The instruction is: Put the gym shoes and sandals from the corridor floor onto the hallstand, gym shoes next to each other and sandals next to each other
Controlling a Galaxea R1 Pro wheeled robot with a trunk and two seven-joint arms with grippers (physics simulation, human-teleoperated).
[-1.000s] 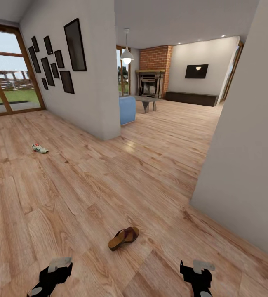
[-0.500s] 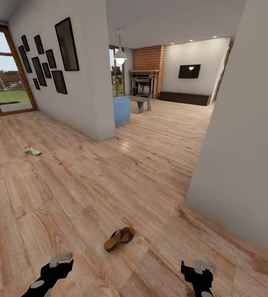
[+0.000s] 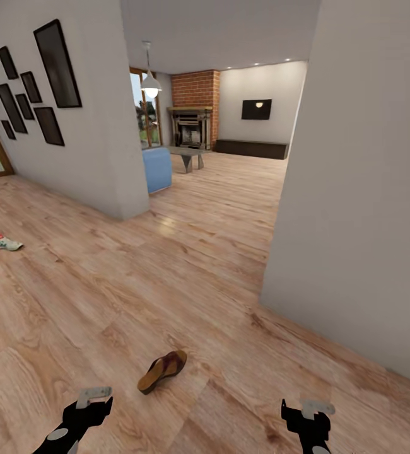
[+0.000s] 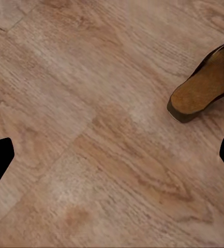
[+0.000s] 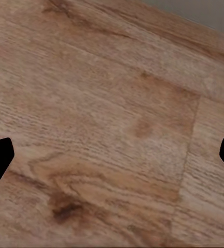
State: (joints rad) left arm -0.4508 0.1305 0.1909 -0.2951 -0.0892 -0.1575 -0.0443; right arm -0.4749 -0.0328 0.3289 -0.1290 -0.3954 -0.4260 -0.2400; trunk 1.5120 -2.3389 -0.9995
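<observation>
The sandal [image 3: 161,371] is sliding left in view as the robot turns right; both grippers, left [image 3: 85,403] and right [image 3: 306,413], are hanging spread and empty.

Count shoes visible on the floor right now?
2: a brown sandal near the left tool; a gym shoe far off at left. Others may be out of frame.

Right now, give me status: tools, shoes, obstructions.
Left tool open, right tool open, both empty. Brown sandal on the floor ahead; gym shoe far left. Wall corner right.
</observation>
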